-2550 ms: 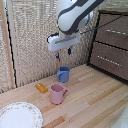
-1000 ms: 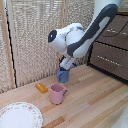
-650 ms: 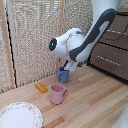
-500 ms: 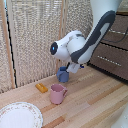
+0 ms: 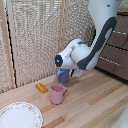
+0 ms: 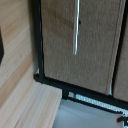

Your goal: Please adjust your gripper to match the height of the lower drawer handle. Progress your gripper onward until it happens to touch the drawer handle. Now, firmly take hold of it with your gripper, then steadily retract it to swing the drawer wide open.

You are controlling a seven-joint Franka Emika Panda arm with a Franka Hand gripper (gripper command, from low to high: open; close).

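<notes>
Off to the exterior view's right stands the dark brown cabinet, and the drawer I am after is the lower of its two fronts. The lower drawer handle can be picked out there. My arm drops from above in front of the cabinet. Its bulky joint hangs just over a blue cup. A pink mug, a small orange block and a patterned plate sit on the wooden table. The gripper itself is hidden behind the arm's bulk.

Through the wrist view I see only a drawer front in a black frame, with its thin pale handle and a strip of tabletop. A dark sliver at the edge may be a finger, but I cannot tell whether my fingers are apart or together.

I judge I am at the first step, setting height. The camera faces the drawer, so the next move calls for levelling with the lower front.
</notes>
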